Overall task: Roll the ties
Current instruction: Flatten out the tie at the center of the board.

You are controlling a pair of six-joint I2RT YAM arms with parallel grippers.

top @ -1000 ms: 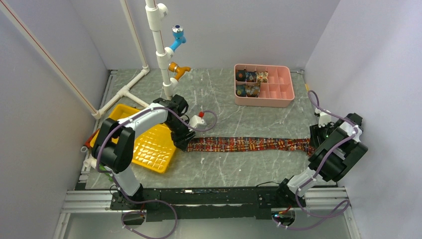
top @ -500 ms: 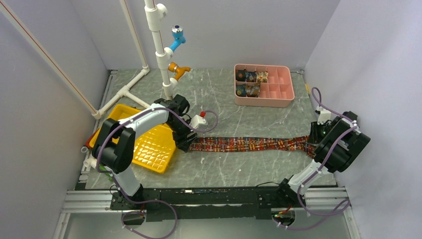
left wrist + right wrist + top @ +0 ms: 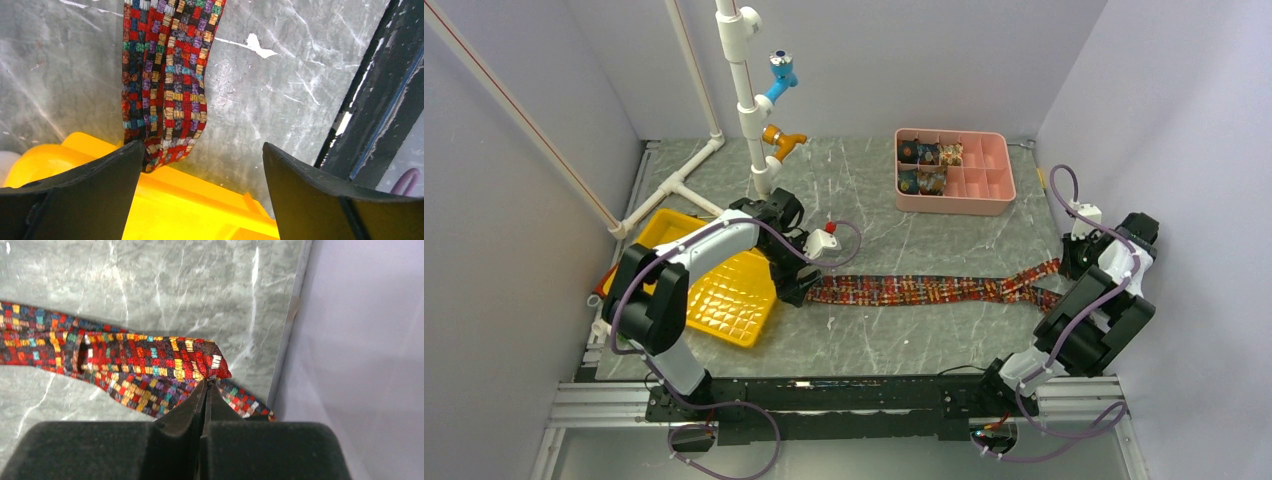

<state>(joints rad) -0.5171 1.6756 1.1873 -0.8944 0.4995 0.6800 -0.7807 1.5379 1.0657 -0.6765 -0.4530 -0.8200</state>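
Observation:
One tie (image 3: pixel 924 290) lies as a flat red, dark and gold strip across the table's middle. Its folded middle (image 3: pixel 165 75) rests against the rim of the yellow tray (image 3: pixel 200 200). My left gripper (image 3: pixel 201 147) hangs open over that fold, fingers wide apart and holding nothing. In the top view the left gripper (image 3: pixel 796 285) sits at the tray's right edge. My right gripper (image 3: pixel 207 382) is shut on one end of the tie (image 3: pixel 140 357), pinching a fold of it near the right wall; in the top view this gripper (image 3: pixel 1069 268) holds that end raised.
A pink divided box (image 3: pixel 999 195) at the back holds several rolled ties (image 3: pixel 929 165). A white pipe stand (image 3: pixel 744 90) with blue and orange fittings rises at the back left. The right wall (image 3: pixel 360 340) is close to the right gripper. The yellow tray (image 3: pixel 724 300) lies at the left.
The left gripper opened and let go of the folded middle. The right gripper shut on one end and drew it up and toward the back, bending the strip there.

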